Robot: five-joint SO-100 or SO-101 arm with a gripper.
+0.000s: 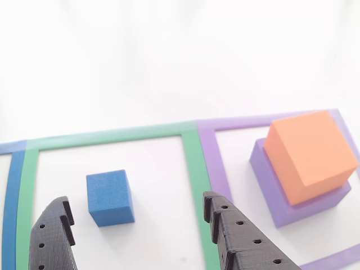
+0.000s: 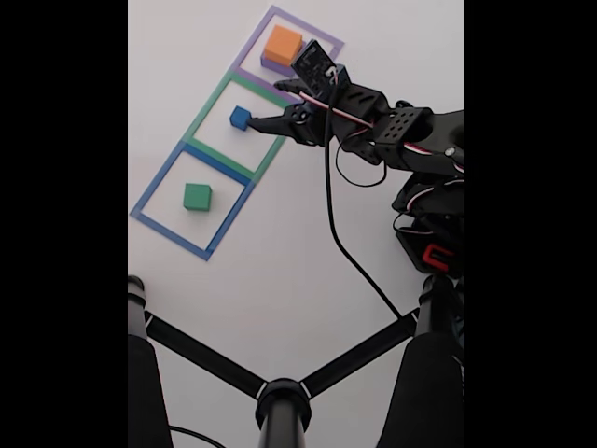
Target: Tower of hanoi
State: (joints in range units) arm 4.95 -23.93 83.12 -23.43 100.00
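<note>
The tower of hanoi stands split over three tape squares. The blue cube [image 1: 109,197] [image 2: 240,118] sits alone in the green tape square [image 1: 194,163] [image 2: 207,107]. The orange block [image 1: 309,154] [image 2: 283,43] rests on the flat purple block [image 1: 270,188] [image 2: 271,64] inside the purple tape square [image 1: 211,152] [image 2: 250,51]. In the fixed view the green block [image 2: 197,196] lies in the blue tape square [image 2: 154,191]. My gripper [image 1: 135,202] [image 2: 268,104] is open, its black fingers either side of the blue cube, just short of it and not touching.
The arm's body [image 2: 429,187] and a black cable [image 2: 345,252] take up the right of the fixed view. A black three-legged stand [image 2: 280,401] crosses the bottom. The white table [image 2: 280,261] lies between.
</note>
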